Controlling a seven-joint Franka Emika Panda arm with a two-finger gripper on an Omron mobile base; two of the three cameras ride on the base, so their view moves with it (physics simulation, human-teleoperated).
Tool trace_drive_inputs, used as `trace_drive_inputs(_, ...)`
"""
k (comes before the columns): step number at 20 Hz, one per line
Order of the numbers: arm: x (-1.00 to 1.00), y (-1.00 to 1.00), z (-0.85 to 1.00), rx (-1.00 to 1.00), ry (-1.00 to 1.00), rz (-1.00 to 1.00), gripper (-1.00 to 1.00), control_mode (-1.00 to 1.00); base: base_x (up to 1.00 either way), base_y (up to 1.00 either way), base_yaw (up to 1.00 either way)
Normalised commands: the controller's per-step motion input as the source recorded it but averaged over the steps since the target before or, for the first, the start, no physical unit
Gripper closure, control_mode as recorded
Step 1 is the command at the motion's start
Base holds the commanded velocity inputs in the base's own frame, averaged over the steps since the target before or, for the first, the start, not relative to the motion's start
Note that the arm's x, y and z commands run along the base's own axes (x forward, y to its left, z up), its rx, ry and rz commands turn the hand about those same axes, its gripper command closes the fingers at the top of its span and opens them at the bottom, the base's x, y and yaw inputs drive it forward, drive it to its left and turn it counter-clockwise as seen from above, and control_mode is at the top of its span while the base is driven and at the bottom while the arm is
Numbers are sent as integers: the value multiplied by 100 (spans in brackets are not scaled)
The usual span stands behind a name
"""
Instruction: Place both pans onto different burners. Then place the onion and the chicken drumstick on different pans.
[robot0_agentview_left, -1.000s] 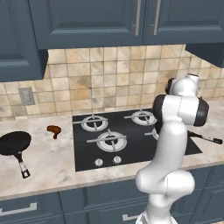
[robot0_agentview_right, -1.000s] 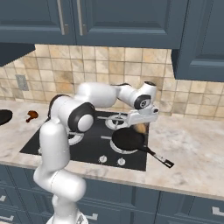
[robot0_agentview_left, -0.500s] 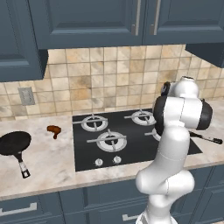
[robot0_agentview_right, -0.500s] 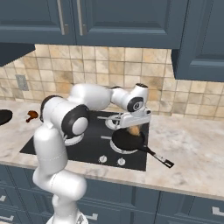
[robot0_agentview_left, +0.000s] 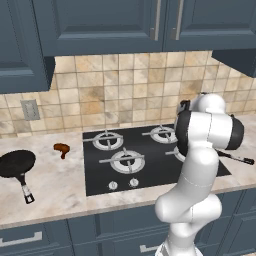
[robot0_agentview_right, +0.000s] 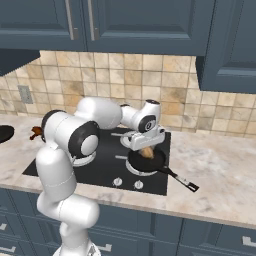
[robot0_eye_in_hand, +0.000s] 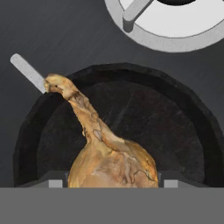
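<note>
1. The onion (robot0_eye_in_hand: 111, 164) sits between the gripper's (robot0_agentview_right: 146, 148) fingertips (robot0_eye_in_hand: 170, 183), one on each side of the bulb; the gripper is clasped on it, right over a pan (robot0_agentview_right: 148, 161).
2. The onion is tan-orange with papery, streaked skin, a round bulb and a long twisted stem that leans to the upper left in the hand view.
3. That pan is black, round and shallow, with a dull mottled floor. It rests on the front right burner, and its thin handle (robot0_agentview_right: 179, 180) runs out toward the counter edge.
4. Just beyond the pan's rim in the hand view lies a silver-ringed burner (robot0_eye_in_hand: 175, 22) on the glossy black cooktop (robot0_agentview_left: 145, 157).
5. The arm (robot0_agentview_left: 200, 165) stands in front of the cooktop's right side in the left base view, covering the pan there.
6. Well to the left, on the speckled beige counter (robot0_agentview_left: 55, 185), lies the reddish-brown drumstick (robot0_agentview_left: 62, 148).
7. Further left sits the second pan (robot0_agentview_left: 16, 164), black, its handle pointing toward the front edge.
8. Tan square tiles line the wall behind, under dark blue cabinets.
</note>
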Motion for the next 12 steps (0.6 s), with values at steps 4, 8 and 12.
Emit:
trace_drive_inputs(4,0,2,-14,0,0,7,100,-100,0,0,0)
trace_drive_inputs(8,0,0,-5,0,0,7,100,-100,0,0,0)
trace_drive_inputs(12,0,0,-7,0,0,6,100,-100,0,0,0)
